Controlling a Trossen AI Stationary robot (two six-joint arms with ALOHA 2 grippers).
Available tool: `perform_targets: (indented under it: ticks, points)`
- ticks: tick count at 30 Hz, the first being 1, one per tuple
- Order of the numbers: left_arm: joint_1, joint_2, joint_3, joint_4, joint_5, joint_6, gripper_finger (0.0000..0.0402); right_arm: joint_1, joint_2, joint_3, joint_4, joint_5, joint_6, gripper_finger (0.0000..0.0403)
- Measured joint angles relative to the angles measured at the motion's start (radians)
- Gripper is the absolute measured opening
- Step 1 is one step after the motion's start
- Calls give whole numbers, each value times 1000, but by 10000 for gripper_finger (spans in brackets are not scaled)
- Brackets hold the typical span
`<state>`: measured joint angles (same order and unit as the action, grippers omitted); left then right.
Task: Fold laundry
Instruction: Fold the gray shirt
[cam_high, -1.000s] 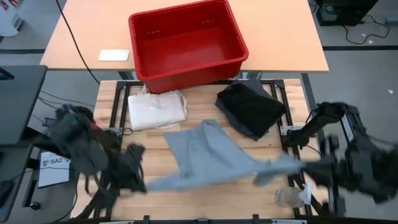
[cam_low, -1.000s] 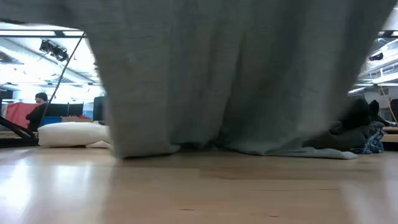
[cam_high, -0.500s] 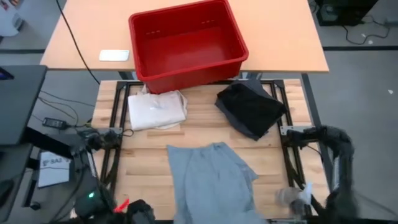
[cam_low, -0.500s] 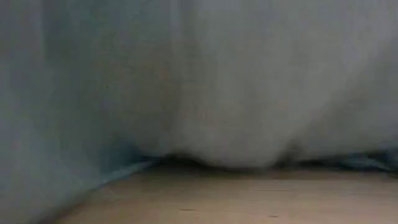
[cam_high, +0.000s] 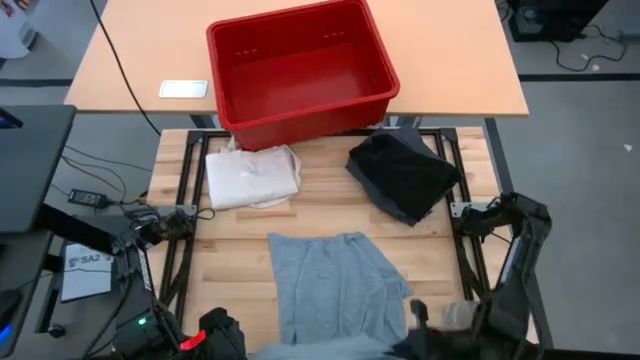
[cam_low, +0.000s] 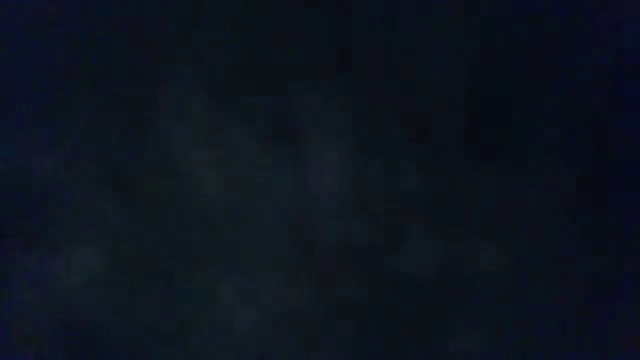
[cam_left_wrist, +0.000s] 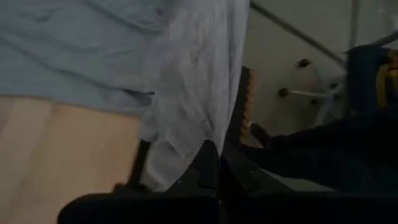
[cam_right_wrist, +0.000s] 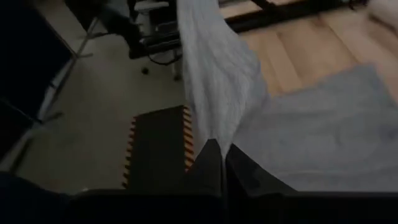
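Observation:
The light grey T-shirt (cam_high: 335, 285) lies spread flat on the near middle of the wooden table, and its near end runs over the table's near edge. My left gripper (cam_high: 225, 340) is at the near edge by the shirt's near left corner. My right gripper (cam_high: 420, 320) is at the near edge by its near right corner. Both are shut on the shirt. A black garment (cam_high: 402, 175) lies folded on the far right of the table. The low view is dark all over and shows nothing. My left gripper (cam_left_wrist: 214, 149) pinches a bunched fold of the T-shirt's near left end (cam_left_wrist: 196, 118) between its two fingers. The cloth runs from the fingers back onto the table, where the rest of the shirt lies. My right gripper (cam_right_wrist: 217, 146) pinches the shirt's near right end (cam_right_wrist: 211, 118) between its two fingers. A gathered strip of cloth (cam_right_wrist: 205, 56) leads away from the fingers past the table's near edge, and the rest lies flat on the table.
A red plastic bin (cam_high: 300, 65) stands beyond the table's far edge. A cream tote bag (cam_high: 250, 175) lies at the far left of the table. A clear plastic bottle (cam_high: 462, 315) lies near the right gripper. A small white object (cam_high: 183, 88) sits on the far desk.
Both grippers have moved quickly toward the table's near edge and closer together, staying shut on the T-shirt. The shirt, earlier stretched in the air between them, has been dragged nearward and laid flat, its near end over the edge. Cloth has covered the low view, which has gone dark.

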<state>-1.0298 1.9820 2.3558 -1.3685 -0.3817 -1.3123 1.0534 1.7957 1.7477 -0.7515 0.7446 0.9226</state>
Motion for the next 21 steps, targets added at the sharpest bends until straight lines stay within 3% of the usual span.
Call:
perform_targets:
  ticks: [6,11,21]
  points:
    - [7,0,0,-72,31,-4,0,-33,10,-3,-134,-190,107,2]
    - [18,0,0,-206,-15,-27,0,-38,-11,2,-213,-216,148,2]
    - [130,-1,0,-204,-16,133,2,-93,-52,0,-304,-268,127,2]
